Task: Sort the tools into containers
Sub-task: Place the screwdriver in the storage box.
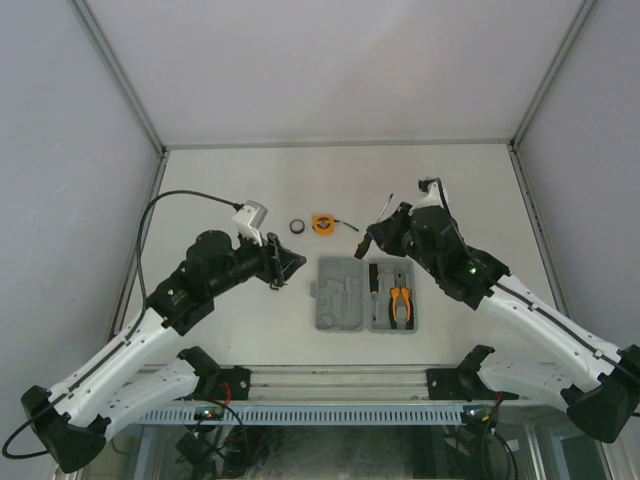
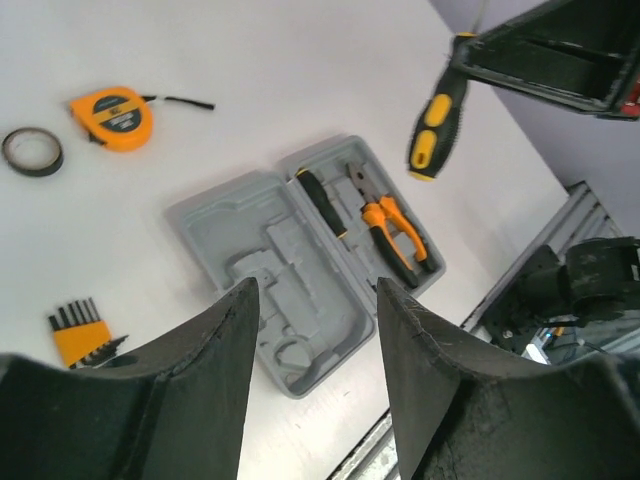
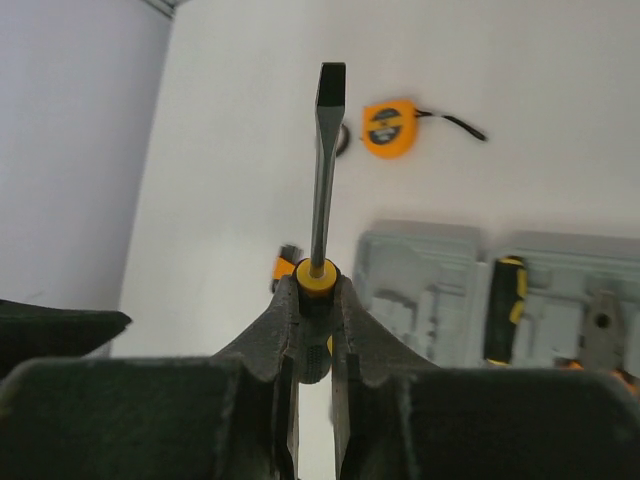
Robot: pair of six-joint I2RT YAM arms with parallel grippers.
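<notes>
- Right wrist camera is catching the right gripper (image 3: 316, 292) pinching a black-and-yellow screwdriver (image 3: 323, 170) by its handle. Both fingers are pressing tight against it, and the flat blade is pointing away, raised above the table (image 1: 450, 190).
- Left gripper (image 2: 315, 290) is hovering with its jaws spread apart, gripping nothing and looking down over the grey tool case (image 2: 225, 215).
- Tool case is lying open and flat on the table between the two arms. A second screwdriver (image 2: 322, 203) and the orange-and-black pliers (image 2: 395, 235) are sitting side by side in the recesses of its right half.
- Orange hex-key set (image 2: 80, 335) is lying on the table beside the case's left half, close under the left gripper.
- Round orange tape measure (image 2: 112, 118) and small black ring (image 2: 32, 150) are resting next to each other on the table beyond the case.
- White tabletop is stretching back to pale walls (image 1: 60, 120), with metal rails (image 1: 120, 75) running along the corners of the enclosure.
</notes>
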